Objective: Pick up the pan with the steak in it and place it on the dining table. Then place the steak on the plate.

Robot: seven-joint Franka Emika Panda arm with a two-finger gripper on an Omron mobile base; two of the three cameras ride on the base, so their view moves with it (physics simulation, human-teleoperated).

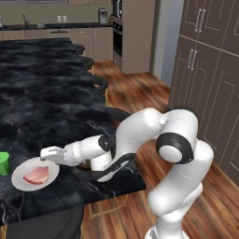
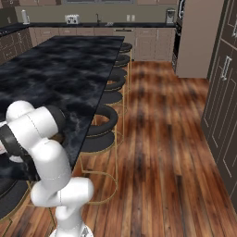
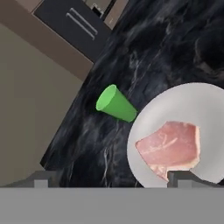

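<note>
The gripper (image 3: 112, 178) has its jaws spread wide and holds nothing: in the hand view one dark fingertip rises at about 7 o'clock over the black marble, the other at about 5 o'clock over the near rim of the plate (image 3: 175, 105), at the steak's lower edge; whether it touches plate or meat cannot be told.

The steak (image 3: 169, 145) lies flat on the plate, a pink slab with paler patches. In the hand view its long axis runs roughly from 9 o'clock to 3 o'clock, a blunt point toward 9 and a squarer edge toward 3.

At about 10 o'clock from the steak, just beside the plate's rim, stands a small green cup (image 3: 115, 104), its base near the rim and its mouth tilted away toward 10 o'clock in this view.

In the left base view the gripper (image 1: 46, 153) hangs over the plate (image 1: 18, 179) at that plate's 1 o'clock side, with the steak (image 1: 36, 175) and cup (image 1: 4, 163) at the near corner of the dining table (image 1: 51, 93). A dark pan (image 1: 84, 164) peeks out behind the forearm, mostly hidden.
</note>
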